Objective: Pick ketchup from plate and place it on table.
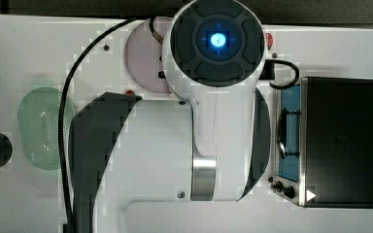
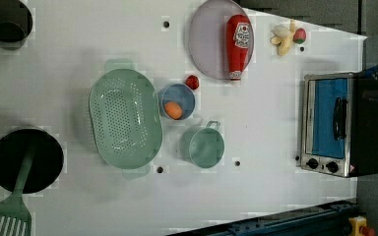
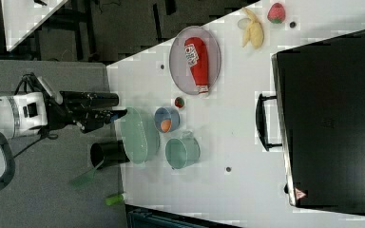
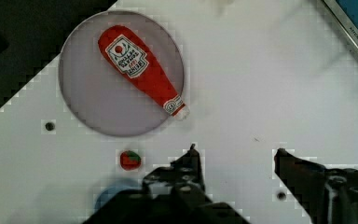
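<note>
In the wrist view the black two-fingered gripper [image 4: 235, 150] is nearest, its fingers spread wide over bare white table [image 4: 270, 84], pinching nothing and touching nothing. Just beyond it lie a small red-and-green strawberry-like piece [image 4: 130, 159] and the rim of a small blue bowl [image 4: 109, 193]. Farther off, towards eleven o'clock from the gripper, the red soft ketchup bottle with a white label [image 4: 140, 67] lies flat on the round pale pinkish-grey plate [image 4: 88, 102], its cap end poking over the plate's rim at about four o'clock.

white table [image 2: 256, 128] bears plate [image 2: 204, 42], green colander [image 2: 124, 118], blue bowl [image 2: 176, 101], toaster oven [image 2: 339, 125].
</note>
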{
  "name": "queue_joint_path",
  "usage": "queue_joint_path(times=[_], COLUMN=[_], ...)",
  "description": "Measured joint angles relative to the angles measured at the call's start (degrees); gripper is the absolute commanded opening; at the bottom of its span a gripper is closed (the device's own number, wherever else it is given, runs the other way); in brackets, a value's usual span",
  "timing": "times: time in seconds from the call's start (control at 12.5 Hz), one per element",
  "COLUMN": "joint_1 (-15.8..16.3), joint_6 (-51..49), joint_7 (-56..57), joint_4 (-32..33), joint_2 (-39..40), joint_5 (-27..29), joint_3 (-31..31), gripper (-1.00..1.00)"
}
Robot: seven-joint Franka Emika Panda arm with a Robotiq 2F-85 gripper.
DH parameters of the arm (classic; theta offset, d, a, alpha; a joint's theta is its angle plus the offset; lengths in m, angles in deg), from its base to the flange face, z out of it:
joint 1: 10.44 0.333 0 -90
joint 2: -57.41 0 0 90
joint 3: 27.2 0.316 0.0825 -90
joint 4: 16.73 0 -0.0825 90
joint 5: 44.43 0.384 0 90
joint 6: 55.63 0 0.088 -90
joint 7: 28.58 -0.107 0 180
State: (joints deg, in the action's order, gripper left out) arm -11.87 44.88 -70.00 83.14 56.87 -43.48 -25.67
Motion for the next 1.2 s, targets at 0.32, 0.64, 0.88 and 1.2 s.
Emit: queue_joint_path(times=[0.32, 0.64, 0.88, 1.2], joint_1=[-3.1, -3.2, -3.5, -3.5], joint_6=[-7.9, -4.8, 0.0, 5.7], joint_7=[0.0, 0.4, 2.0, 10.2], joint_4=[5.2, 3.0, 3.0, 3.1], joint_2=[-7.5, -5.1, 2.3, 15.5], joint_5=[0.6, 0.4, 0.2, 0.4], joint_3=[2.7, 2.9, 3.9, 4.0], gripper=[1.00, 1.00, 1.00, 1.00])
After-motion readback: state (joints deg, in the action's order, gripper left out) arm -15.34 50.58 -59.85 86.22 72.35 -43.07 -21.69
